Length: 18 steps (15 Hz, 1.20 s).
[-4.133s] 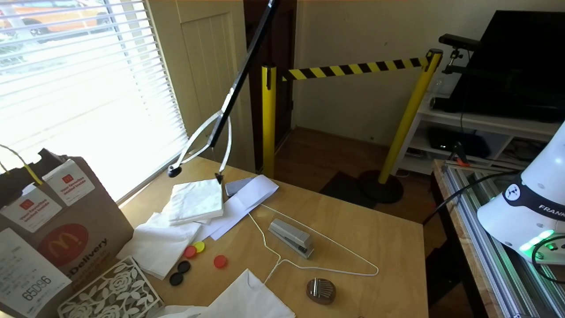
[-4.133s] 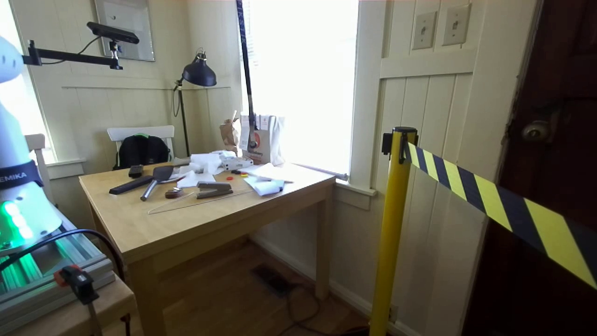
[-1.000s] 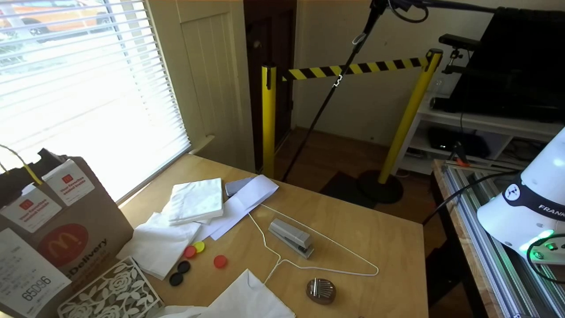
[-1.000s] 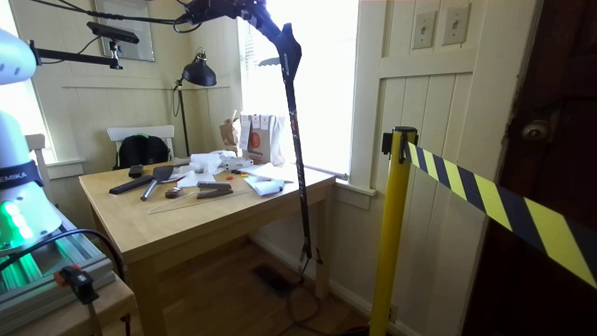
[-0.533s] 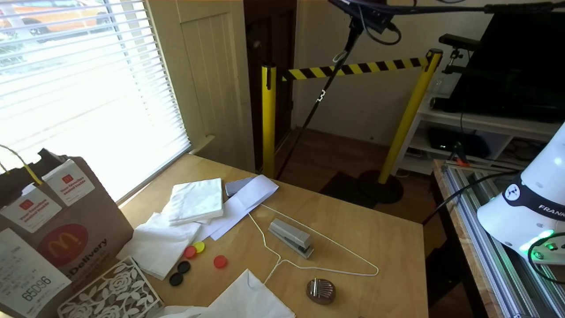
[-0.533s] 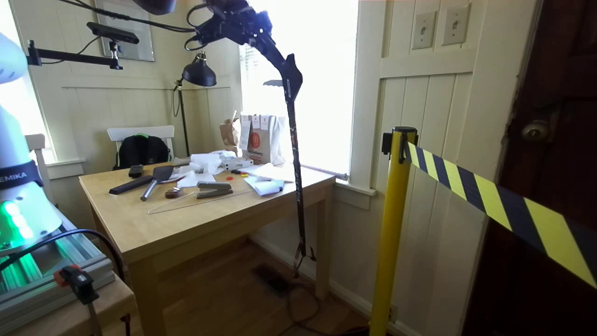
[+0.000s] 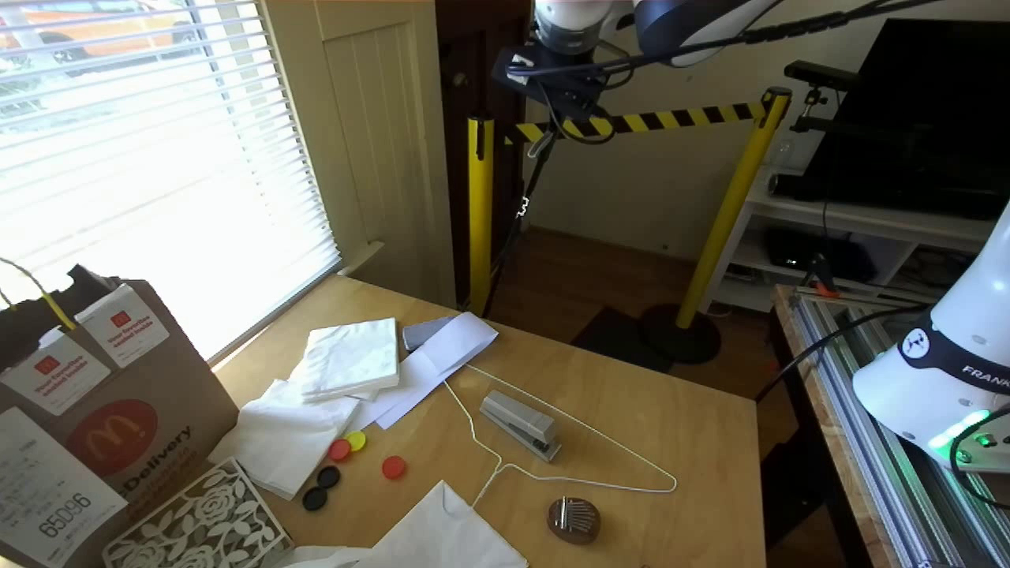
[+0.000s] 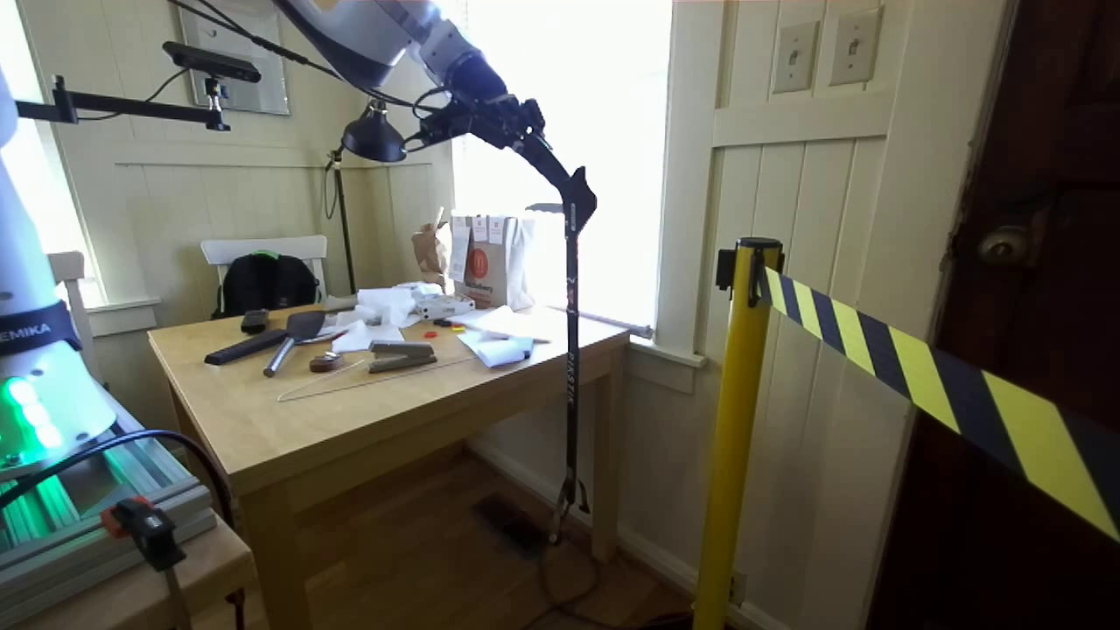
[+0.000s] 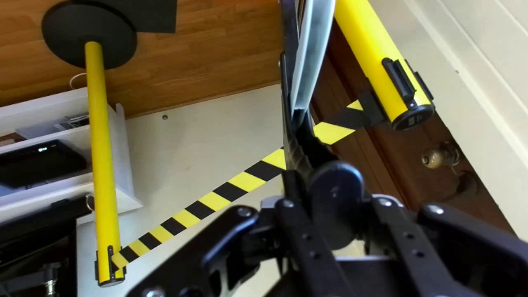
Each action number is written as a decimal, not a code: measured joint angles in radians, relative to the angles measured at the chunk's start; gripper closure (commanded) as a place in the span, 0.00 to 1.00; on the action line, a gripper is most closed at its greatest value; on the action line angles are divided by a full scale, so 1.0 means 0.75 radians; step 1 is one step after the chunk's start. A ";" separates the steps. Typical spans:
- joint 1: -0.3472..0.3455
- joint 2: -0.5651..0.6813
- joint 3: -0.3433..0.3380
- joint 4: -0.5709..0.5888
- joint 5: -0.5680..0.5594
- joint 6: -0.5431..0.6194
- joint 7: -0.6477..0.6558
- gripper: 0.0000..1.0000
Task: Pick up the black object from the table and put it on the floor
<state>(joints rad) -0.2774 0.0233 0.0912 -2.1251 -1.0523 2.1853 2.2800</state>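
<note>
Gripper (image 9: 330, 202) has dropped over the last second, clamped round the handle of the black object (image 8: 572, 341). The object's lower end, above the tabletop (image 7: 694, 442) a few seconds back, is now past the tabletop's edge and well below it, shaft steep. So pick's done; my read: lowering step, late stage. Lower end looks near the floor (image 8: 394, 542); contact, can't tell. Left to do: touch down, let go. Long thin thing, likely topples once freed.

Among the tabletop items: one stapler (image 7: 521, 426), one wire hanger (image 7: 499, 464), one thumb piano (image 7: 574, 519), two red caps (image 7: 394, 467), two black caps (image 7: 328, 476), one yellow cap (image 7: 357, 441). Off the tabletop, past its edge: two yellow posts (image 7: 480, 237), plus one black object, held.
</note>
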 measured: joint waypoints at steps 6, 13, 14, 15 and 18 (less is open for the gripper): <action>0.161 0.263 -0.116 0.214 0.048 0.009 0.093 0.92; 0.200 0.308 -0.161 0.241 0.113 0.032 0.091 0.93; 0.204 0.310 -0.166 0.239 0.113 0.032 0.091 0.93; 0.213 0.320 -0.176 0.240 0.113 0.033 0.099 0.93; 0.249 0.436 -0.192 0.303 0.113 0.058 0.146 0.93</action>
<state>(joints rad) -0.0906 0.3501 -0.0531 -1.8979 -0.9675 2.2291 2.3897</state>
